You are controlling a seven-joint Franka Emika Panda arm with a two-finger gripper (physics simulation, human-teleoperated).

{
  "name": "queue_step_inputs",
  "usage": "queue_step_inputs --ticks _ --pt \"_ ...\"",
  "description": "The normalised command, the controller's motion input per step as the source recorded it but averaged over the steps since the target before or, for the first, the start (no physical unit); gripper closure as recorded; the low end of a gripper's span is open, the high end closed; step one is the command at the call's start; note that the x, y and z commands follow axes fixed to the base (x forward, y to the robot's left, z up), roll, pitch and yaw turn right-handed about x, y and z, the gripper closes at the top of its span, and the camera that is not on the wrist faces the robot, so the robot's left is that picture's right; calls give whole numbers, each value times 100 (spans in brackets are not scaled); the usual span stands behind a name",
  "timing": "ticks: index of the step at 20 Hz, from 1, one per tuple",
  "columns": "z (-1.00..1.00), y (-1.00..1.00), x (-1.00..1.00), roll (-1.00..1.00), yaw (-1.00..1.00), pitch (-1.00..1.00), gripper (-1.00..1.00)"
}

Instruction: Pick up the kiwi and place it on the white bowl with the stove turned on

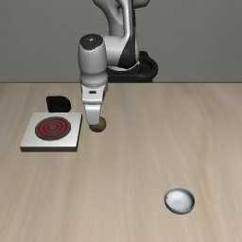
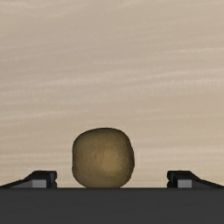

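The brown kiwi (image 2: pixel 103 158) lies on the wooden table, right between my fingertips. My gripper (image 2: pixel 112 179) is open: one fingertip (image 2: pixel 39 179) and the other stand a clear gap away from the fruit on each side. In the exterior view my gripper (image 1: pixel 95 123) is lowered over the kiwi (image 1: pixel 103 126), just to the right of the stove (image 1: pixel 52 132). The stove's burner ring (image 1: pixel 53 127) glows red. The white bowl (image 1: pixel 179 199) sits far off at the front right of the table.
A black knob block (image 1: pixel 59 101) stands at the stove's far edge. Bare wooden tabletop (image 1: pixel 142 161) stretches between the stove and the bowl.
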Motion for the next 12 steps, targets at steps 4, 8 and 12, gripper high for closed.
queue_step_inputs --ticks 4,8,12 --pt "-75 0 -25 0 0 0 -100" --pt "0 50 0 0 0 0 -100" --pt "-25 0 0 0 0 0 100"
